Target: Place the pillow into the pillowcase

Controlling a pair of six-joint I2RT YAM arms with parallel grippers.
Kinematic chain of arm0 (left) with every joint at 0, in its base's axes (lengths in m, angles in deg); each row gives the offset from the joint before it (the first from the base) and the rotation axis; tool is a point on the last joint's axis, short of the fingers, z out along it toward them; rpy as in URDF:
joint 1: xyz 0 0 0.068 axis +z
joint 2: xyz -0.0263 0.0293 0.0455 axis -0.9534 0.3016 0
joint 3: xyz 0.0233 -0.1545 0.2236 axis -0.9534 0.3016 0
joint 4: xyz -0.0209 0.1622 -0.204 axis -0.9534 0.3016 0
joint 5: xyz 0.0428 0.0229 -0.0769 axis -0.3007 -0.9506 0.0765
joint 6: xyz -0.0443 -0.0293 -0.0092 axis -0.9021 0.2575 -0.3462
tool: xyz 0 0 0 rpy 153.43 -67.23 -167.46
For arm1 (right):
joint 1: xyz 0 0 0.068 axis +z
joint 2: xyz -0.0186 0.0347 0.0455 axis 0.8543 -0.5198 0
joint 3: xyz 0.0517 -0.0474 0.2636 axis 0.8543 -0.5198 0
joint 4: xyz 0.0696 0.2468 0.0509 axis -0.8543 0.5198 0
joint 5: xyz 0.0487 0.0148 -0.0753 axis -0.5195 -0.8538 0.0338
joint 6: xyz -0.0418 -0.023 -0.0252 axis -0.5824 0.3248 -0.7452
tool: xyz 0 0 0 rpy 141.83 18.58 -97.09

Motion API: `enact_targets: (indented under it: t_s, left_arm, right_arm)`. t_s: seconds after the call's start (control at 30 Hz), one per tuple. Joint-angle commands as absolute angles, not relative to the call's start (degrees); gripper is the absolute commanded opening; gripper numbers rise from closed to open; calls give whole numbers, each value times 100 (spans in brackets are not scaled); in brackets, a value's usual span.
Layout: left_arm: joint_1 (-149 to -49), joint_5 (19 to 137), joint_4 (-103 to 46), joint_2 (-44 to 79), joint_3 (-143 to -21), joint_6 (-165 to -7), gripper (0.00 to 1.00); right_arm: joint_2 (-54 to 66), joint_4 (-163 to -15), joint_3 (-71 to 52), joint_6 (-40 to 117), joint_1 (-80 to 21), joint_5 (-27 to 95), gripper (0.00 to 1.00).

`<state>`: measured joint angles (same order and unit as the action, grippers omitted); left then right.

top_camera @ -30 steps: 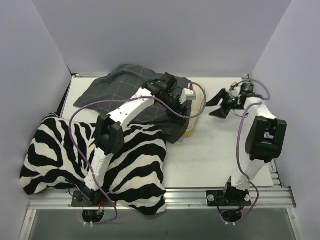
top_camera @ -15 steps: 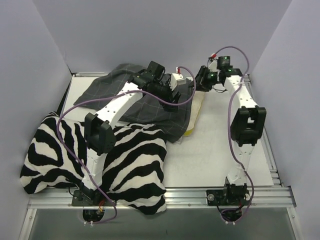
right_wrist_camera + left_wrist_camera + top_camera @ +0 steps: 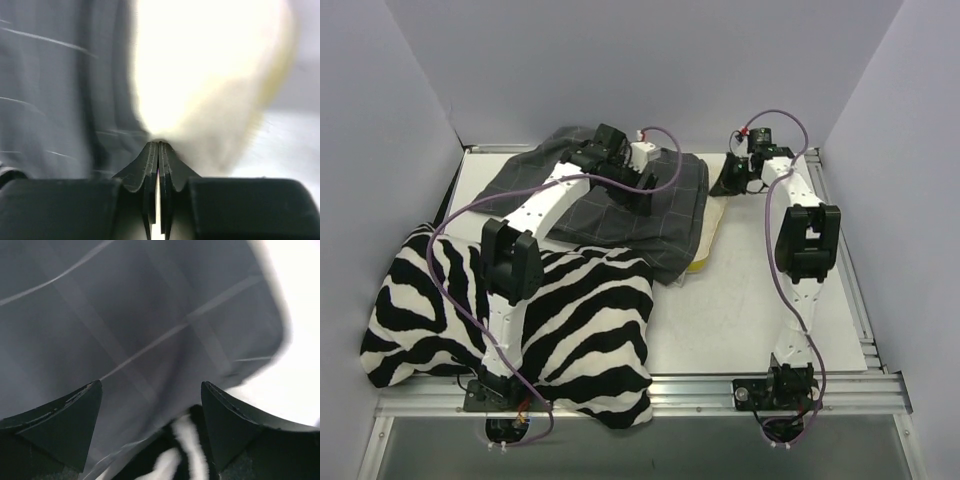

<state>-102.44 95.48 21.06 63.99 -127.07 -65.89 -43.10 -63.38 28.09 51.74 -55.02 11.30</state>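
Observation:
The dark grey checked pillowcase (image 3: 595,205) lies spread at the back of the table and covers most of the pillow. Only the pillow's white and yellow edge (image 3: 711,228) shows at the case's right side. My left gripper (image 3: 655,180) hovers open over the pillowcase (image 3: 150,315) with nothing between its fingers (image 3: 70,420). My right gripper (image 3: 729,181) is shut at the pillow's far right end. In the right wrist view its tips (image 3: 159,145) meet against the bright white pillow (image 3: 205,75), beside the pillowcase (image 3: 60,90). Nothing shows between its jaws.
A large zebra-striped cushion (image 3: 520,320) fills the near left of the table under the left arm and overlaps the pillowcase's near edge; it also shows as the striped cushion (image 3: 185,440) in the left wrist view. Grey walls close in the table on three sides.
The left arm has drawn back and to the left over the pillowcase, its jaws opening wider. The right arm swung in from the right to the pillow's far end and shut its jaws.

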Motion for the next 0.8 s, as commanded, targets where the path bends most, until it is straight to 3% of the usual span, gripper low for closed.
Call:
enact_targets:
  t_s: [0.0,0.1,0.17,0.23,0.27,0.3,0.33,0.37,0.43,0.53,0.77]
  left_arm:
    - [-9732,8589,1739,6225,-12533,-7215,89]
    - [-9574,8000,1844,6374,-12708,-7205,89]
    - [-9486,7839,1949,6444,-12744,-7249,89]
    - [-9311,8127,1932,6419,-12674,-7380,89]
    - [-9249,8294,1915,6418,-12656,-7442,89]
    - [-9188,8582,1897,6401,-12639,-7443,89]
    - [-9170,8690,1888,6375,-12586,-7608,89]
    - [-9169,8778,1853,6331,-12577,-7601,89]
    - [-9169,8971,1792,6260,-12533,-7575,91]
    - [-9161,8946,1791,6111,-12463,-7504,95]
    - [-8950,8586,1923,5514,-11963,-7039,97]
  right_arm:
    - [-3768,-5740,2101,4421,-5851,1936,0]
    - [-3487,-5309,1187,3796,-6237,2253,0]
    - [-3180,-5098,730,3498,-6525,1852,0]
    - [-2847,-5132,666,3513,-6772,1115,13]
    - [-2818,-5202,1014,3610,-6878,937,21]
    - [-2844,-5211,1305,3671,-6896,770,42]
    - [-3010,-5203,1621,3776,-6888,673,52]
    - [-3151,-5202,2424,3925,-6862,471,68]
    - [-3641,-5185,3219,4216,-6678,381,82]
    - [-4283,-5272,4329,4445,-6291,408,84]
    - [-4997,-6018,4621,4963,-5640,233,82]
